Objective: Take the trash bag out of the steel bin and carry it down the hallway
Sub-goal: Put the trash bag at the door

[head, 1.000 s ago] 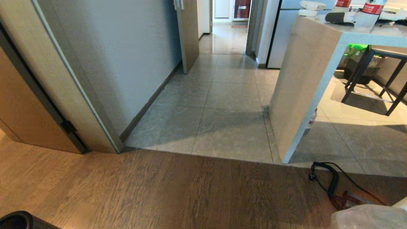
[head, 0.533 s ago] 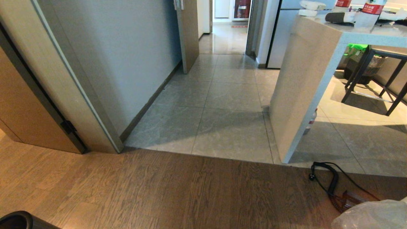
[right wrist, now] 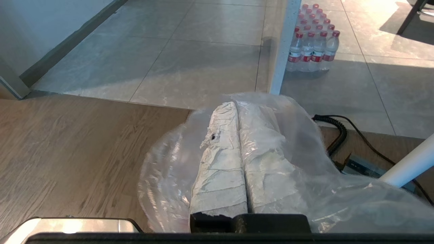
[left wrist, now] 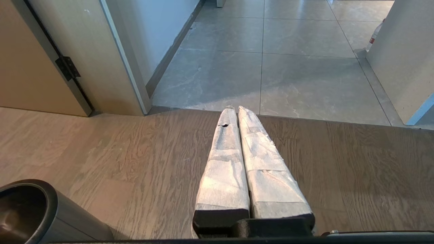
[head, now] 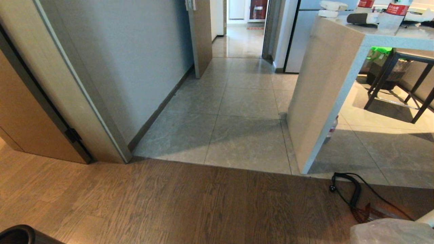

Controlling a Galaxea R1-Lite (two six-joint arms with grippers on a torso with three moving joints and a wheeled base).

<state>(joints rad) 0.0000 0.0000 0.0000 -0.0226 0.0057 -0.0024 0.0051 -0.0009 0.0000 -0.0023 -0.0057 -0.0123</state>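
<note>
The trash bag (right wrist: 305, 159), thin translucent film, drapes over and around my right gripper (right wrist: 236, 104), whose taped fingers are pressed together on it; a corner of the trash bag (head: 390, 232) shows at the head view's bottom right. My left gripper (left wrist: 236, 109) is shut with nothing in it, held level over the wooden floor. The steel bin (left wrist: 37, 210), dark with a thick black rim, stands low beside the left arm; its rim (head: 15, 234) peeks in at the bottom left. The hallway (head: 237, 101) of grey stone tiles runs ahead.
A beige counter end (head: 322, 95) narrows the passage on the right, a wall and door frame (head: 84, 101) on the left. A coiled black cable (head: 352, 189) lies on the floor at right. A pack of water bottles (right wrist: 313, 47) and a dark stool (head: 400, 78) stand behind the counter.
The bag's film at the head view's bottom right sways up and back slightly. Arms, bin and floor keep their places.
</note>
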